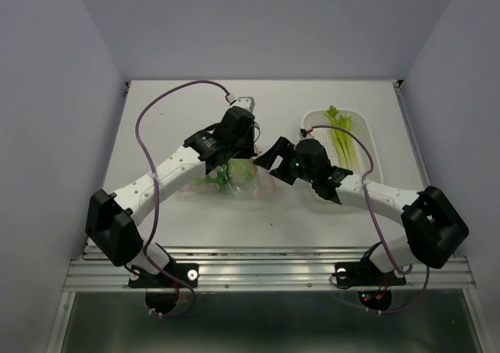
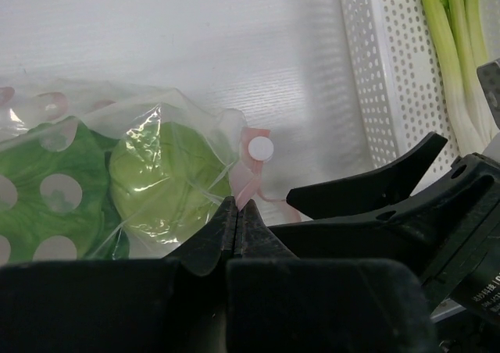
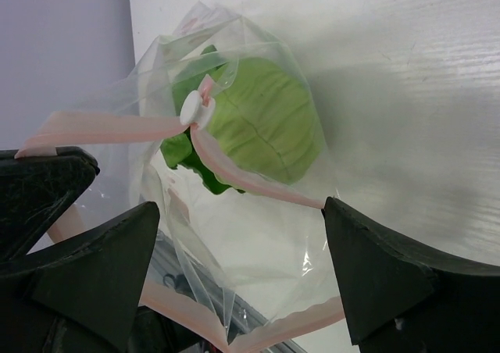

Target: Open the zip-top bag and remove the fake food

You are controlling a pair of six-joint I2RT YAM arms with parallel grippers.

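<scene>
On white table (image 1: 172,119) between grey walls (image 1: 258,25), left pincer (image 2: 237,208) pinches zip-top bag (image 2: 180,115); right pincer (image 3: 238,208) gapes.

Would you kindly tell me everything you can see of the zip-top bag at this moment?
The zip-top bag is clear, crinkly plastic with white dots, a pink zip strip and a small white slider. It lies crumpled on the white table, holding a round light-green cabbage head and a darker leafy piece. The left gripper pinches its film near the zip. The right gripper stands open on either side of the mouth end, where the strips look parted.
</scene>
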